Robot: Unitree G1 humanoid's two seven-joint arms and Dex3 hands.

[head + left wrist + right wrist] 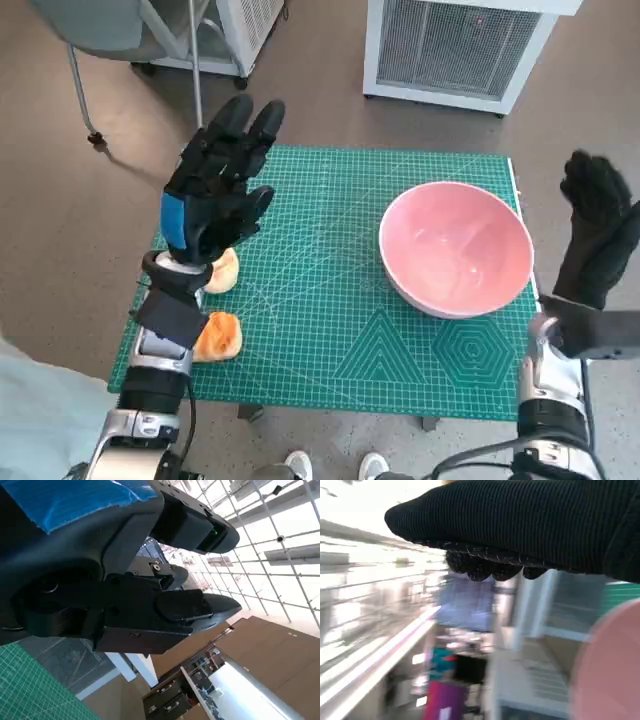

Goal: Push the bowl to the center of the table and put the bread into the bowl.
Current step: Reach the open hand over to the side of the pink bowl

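Push step not yet begun: pink bowl (456, 246) is seen near tabletop (330, 340) right edge. Both robot hands, left (218, 185) and right (597, 232), are raised, spread, empty. Right must be set against bowl's outer side.

Small table (478, 403) under a green cutting mat (330, 330), pink bowl (456, 248) at right, 2 bread pieces (220, 305) at left

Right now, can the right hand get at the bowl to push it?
Probably yes: the right hand hangs open just beside the pink bowl, at the green mat's right edge, nothing between them.
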